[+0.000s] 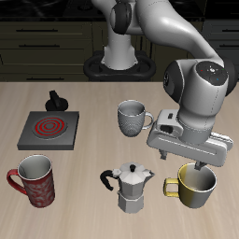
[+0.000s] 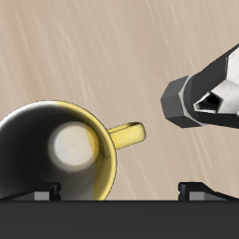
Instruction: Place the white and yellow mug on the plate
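In the exterior view the white and yellow mug [image 1: 193, 185] stood upright beside the moka pot [image 1: 131, 186], handle turned toward the pot, with the gripper [image 1: 189, 165] hanging right over its rim; whether its jaws were spread or narrowed I could not tell, and no plate showed. In the wrist view the mug [image 2: 61, 149] lay off-centre under the gripper [image 2: 119, 191], its handle reaching toward the middle between the fingertips [image 2: 37, 193], which appeared set wide and gripping nothing, so the next descent likely turned on that offset.

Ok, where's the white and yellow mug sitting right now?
In the exterior view the white and yellow mug stands upright near the table's front edge, beside the moka pot, directly under the gripper.
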Controlling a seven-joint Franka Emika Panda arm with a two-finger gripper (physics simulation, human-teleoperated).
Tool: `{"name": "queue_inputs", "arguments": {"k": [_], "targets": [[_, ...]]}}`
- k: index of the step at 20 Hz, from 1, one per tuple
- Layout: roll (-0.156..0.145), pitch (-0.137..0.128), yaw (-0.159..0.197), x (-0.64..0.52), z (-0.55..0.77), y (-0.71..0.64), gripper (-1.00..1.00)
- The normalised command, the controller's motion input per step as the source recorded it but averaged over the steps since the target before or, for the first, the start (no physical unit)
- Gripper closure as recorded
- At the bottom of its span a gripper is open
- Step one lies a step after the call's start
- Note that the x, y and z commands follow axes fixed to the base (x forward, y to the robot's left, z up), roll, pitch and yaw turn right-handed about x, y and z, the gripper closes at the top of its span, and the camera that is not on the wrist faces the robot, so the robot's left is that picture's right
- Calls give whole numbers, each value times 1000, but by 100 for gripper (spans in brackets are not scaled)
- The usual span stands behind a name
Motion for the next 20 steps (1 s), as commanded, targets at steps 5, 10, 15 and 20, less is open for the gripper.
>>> {"name": "queue_inputs", "arguments": {"k": [5,10,15,20], "targets": [[-6,44,-5,24,-461,-38,-100],[55,57,-2,-22,-470,84,-100],[108,6,-77,-320,-156,286,100],[77,-68,7,-189,264,99,100]]}}
